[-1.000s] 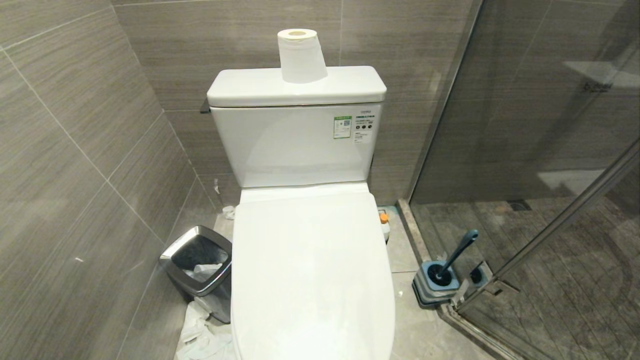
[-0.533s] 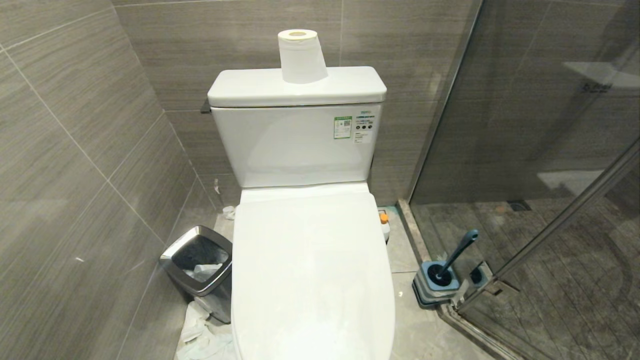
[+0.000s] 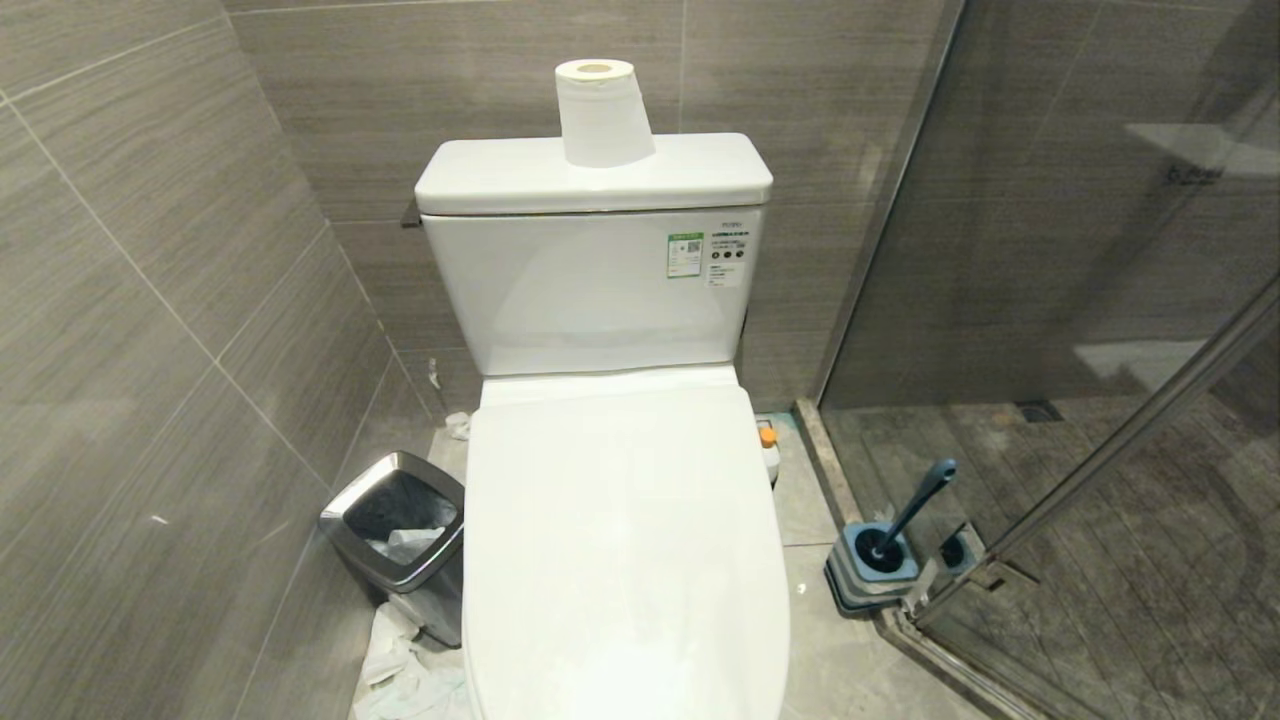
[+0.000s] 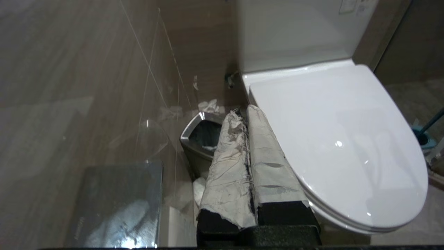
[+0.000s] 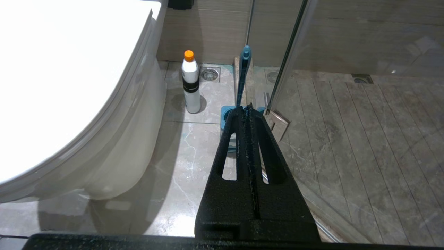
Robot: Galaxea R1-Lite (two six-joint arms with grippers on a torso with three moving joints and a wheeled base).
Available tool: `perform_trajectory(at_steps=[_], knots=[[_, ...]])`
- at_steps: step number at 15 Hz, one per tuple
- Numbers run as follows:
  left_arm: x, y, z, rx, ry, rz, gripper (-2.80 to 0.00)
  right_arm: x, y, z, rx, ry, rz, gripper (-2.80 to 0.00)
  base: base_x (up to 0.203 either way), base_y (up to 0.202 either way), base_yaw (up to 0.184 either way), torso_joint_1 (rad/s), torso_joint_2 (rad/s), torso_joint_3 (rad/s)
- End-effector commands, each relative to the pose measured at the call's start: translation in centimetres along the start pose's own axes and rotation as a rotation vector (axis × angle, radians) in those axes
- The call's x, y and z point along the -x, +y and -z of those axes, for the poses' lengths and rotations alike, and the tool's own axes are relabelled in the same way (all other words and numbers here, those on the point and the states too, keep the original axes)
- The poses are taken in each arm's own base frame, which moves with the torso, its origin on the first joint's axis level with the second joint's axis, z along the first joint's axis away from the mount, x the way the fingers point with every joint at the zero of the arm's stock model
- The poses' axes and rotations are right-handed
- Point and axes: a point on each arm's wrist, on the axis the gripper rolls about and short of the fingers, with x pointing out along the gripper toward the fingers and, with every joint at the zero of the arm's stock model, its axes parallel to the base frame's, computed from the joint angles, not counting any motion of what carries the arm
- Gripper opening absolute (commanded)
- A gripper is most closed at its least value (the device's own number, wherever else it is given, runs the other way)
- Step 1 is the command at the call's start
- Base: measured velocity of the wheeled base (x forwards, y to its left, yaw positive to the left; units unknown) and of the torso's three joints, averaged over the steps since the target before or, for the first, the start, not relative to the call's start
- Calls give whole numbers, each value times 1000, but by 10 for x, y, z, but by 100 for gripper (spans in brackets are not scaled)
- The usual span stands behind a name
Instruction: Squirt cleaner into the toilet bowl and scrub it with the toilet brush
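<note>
Toilet bowl (image 3: 625, 540) — lid down

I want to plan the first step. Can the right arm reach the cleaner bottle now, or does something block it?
Probably yes. The cleaner stands upright on bare floor beside the toilet bowl, apart from the toilet brush. The shut right gripper would need to open first.

Head view: looking down from above at the closed toilet bowl (image 3: 625, 540).
Left wrist view: facing its left flank, close.
Right wrist view: low, facing the floor beside it.
Shared: the toilet bowl.
</note>
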Motion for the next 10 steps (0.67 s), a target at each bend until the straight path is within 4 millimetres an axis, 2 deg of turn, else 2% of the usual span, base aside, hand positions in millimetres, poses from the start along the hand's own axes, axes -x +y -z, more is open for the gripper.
perform_trajectory(at_steps=[1,4,7,10], knots=[[6,-3,31,-9,8,-7,-280,0,0,0,0,1,0,-280,0,0,0,0,0,0],[0,-6,82,-33,60,11,-280,0,0,0,0,1,1,-280,0,0,0,0,0,0],[-22,-8,113,-23,142,14,-280,0,0,0,0,1,0,-280,0,0,0,0,0,0],[-48,-10,137,-30,90,8,-280,0,0,0,0,1,0,-280,0,0,0,0,0,0]])
